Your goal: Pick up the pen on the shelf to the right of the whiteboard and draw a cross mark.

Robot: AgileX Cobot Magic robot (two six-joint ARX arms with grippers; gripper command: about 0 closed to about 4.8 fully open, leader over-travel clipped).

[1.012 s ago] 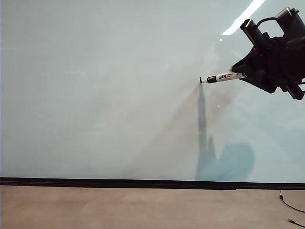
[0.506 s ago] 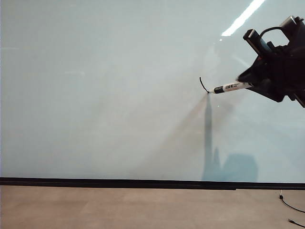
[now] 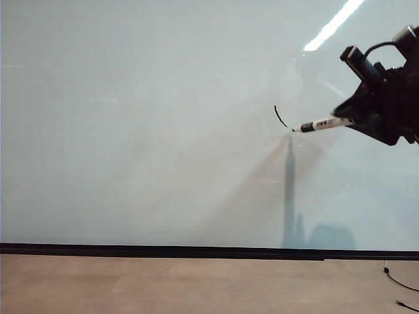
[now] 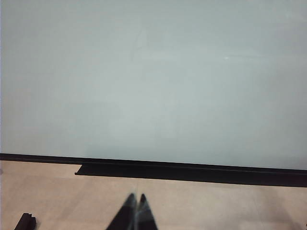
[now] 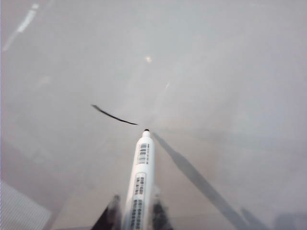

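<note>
The whiteboard [image 3: 131, 131] fills most of the exterior view. My right gripper [image 3: 349, 118] is in front of its upper right part, shut on the pen [image 3: 322, 123], a white marker with a black band. The pen's black tip points left at the board. The only mark on the board is one short curved black line [image 3: 279, 116], not a cross mark. The tip sits just past this line's lower end; contact cannot be told. In the right wrist view the pen [image 5: 140, 182] runs out from the gripper [image 5: 136, 202] toward the line [image 5: 114, 115]. My left gripper [image 4: 136, 196] is shut and empty, low over the tan surface. The shelf is out of view.
A black ledge [image 3: 196, 251] runs along the board's lower edge, and it shows in the left wrist view too [image 4: 192, 171]. Below it lies a tan surface [image 3: 163, 284] with a thin black cable [image 3: 399, 284] at the far right. A small black object [image 4: 25, 221] sits near the left gripper.
The right gripper and pen moved down and to the right, leaving a short curved black line on the board. The left gripper did not move.
</note>
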